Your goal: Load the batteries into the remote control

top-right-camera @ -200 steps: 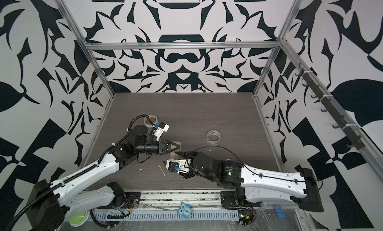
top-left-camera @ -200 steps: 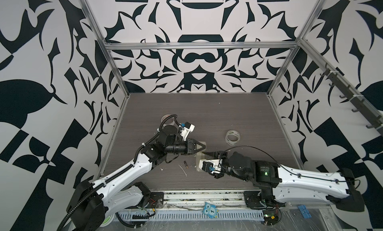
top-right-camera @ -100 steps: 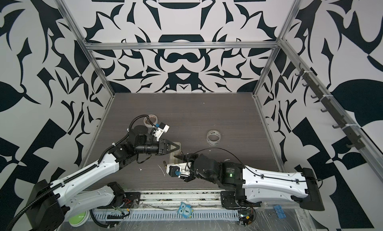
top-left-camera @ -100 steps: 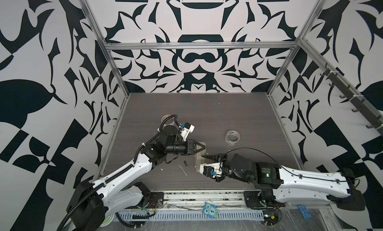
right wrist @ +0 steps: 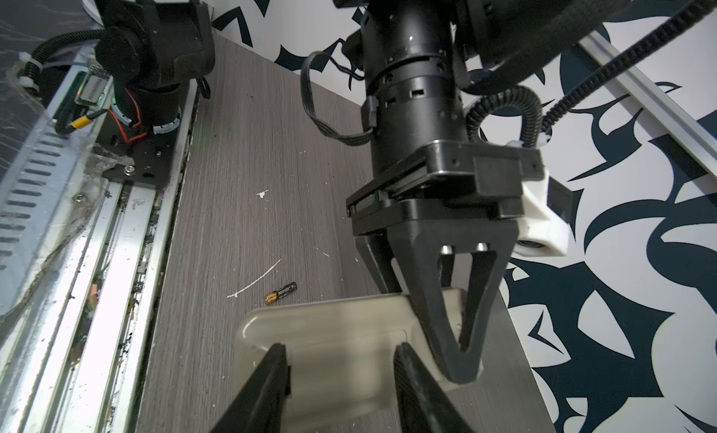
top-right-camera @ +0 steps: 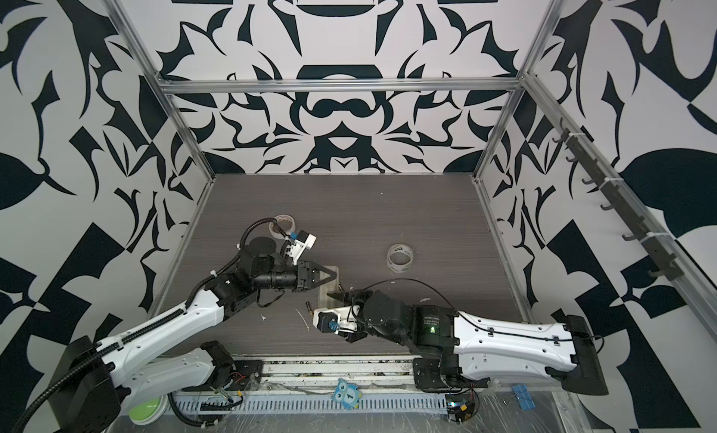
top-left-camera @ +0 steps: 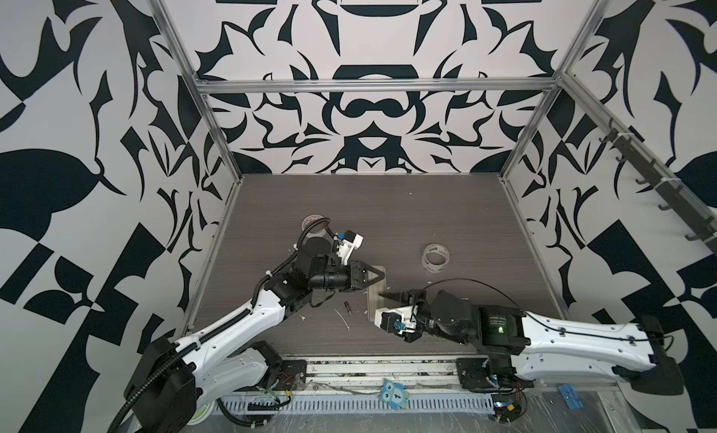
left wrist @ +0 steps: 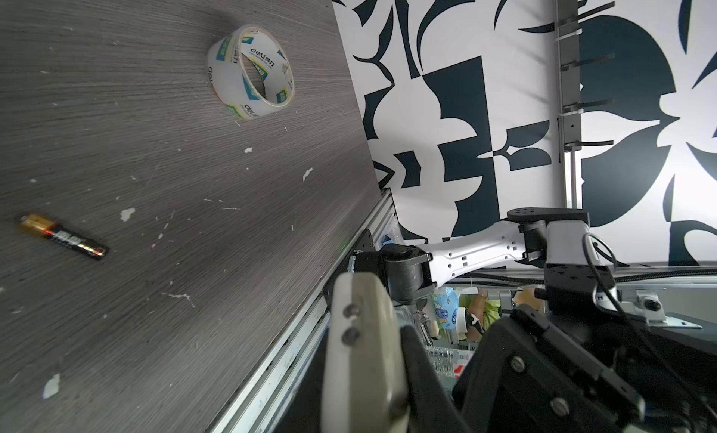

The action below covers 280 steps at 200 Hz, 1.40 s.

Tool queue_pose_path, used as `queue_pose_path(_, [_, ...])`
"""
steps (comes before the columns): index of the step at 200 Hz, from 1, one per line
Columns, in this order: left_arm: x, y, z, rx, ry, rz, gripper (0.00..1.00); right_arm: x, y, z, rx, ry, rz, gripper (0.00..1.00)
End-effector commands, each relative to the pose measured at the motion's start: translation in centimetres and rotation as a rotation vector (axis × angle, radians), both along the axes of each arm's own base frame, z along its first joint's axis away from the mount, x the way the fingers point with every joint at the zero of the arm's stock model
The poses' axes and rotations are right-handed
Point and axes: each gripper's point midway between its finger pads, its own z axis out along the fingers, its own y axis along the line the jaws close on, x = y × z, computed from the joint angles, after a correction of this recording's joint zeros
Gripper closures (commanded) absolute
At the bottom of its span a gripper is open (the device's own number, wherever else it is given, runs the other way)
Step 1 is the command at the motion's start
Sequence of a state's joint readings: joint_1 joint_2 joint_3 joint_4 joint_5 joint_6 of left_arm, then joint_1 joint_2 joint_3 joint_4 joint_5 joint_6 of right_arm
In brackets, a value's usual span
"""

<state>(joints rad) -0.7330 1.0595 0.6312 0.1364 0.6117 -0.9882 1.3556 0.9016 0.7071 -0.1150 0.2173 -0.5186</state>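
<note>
The remote control (top-left-camera: pixel 373 300) (top-right-camera: pixel 325 291) is held beige back up above the table's front middle. My left gripper (top-left-camera: pixel 382 275) (top-right-camera: pixel 334 274) (right wrist: pixel 461 357) is shut on its far end. In the left wrist view the remote control (left wrist: pixel 361 353) shows edge-on against a black finger (left wrist: pixel 425 376). My right gripper (top-left-camera: pixel 382 295) (right wrist: pixel 341 357) is open, and its fingers (right wrist: pixel 277 369) hang over the remote control (right wrist: pixel 341 326), which is blurred. One of the batteries (top-left-camera: pixel 348 308) (top-right-camera: pixel 309 305) (right wrist: pixel 281 293) lies on the table left of the remote. Another of the batteries (left wrist: pixel 64 237) lies on the table in the left wrist view.
A clear tape roll (top-left-camera: pixel 435 257) (top-right-camera: pixel 399 258) (left wrist: pixel 250 72) stands right of the grippers, and a second tape roll (top-left-camera: pixel 313 222) sits behind the left arm. White scraps (right wrist: pixel 254 281) dot the wood top. A metal rail (right wrist: pixel 128 256) runs along the table's front edge.
My right arm has shifted slightly toward the table's front, its jaws still over the remote. The left gripper has kept its hold and its place.
</note>
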Motion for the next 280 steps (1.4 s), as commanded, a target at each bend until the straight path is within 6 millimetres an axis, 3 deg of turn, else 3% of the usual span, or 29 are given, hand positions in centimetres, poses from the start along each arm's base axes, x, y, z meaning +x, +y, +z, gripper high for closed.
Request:
queue_pose_path(1, [0.3, 0.0, 1.5, -0.051, -0.036, 0.019, 1.0, 0.7, -0.2, 1.2, 0.05, -0.011, -0.049, 0.52])
queue_pose_path(96, [1.2, 0.5, 2.6, -0.096, -0.057, 0.072, 1.0, 0.6, -0.4, 1.3, 0.055, -0.013, -0.052, 0.52])
queue_pose_path(280, [1.6, 0.6, 3.1, -0.168, -0.037, 0.089, 1.0, 2.5, -0.6, 0.9, 0.03, -0.063, -0.156, 0.52])
